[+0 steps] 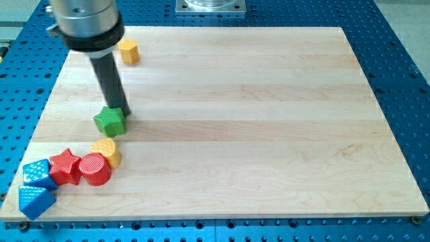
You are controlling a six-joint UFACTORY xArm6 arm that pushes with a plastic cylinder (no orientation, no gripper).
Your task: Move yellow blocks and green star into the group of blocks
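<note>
The green star [109,122] lies on the wooden board [255,121] at the view's left. My tip [121,111] touches its upper right edge. A yellow hexagon block [128,51] sits alone near the top left, just right of the rod's upper part. Another yellow block [107,152] sits just below the green star and touches the group at the bottom left: a red cylinder [95,169], a red star [64,166], a blue block [37,173] and a blue triangular block [34,200].
The board's left and bottom edges run close to the group. The blue perforated table [403,81] surrounds the board. A metal mount [209,7] shows at the top edge.
</note>
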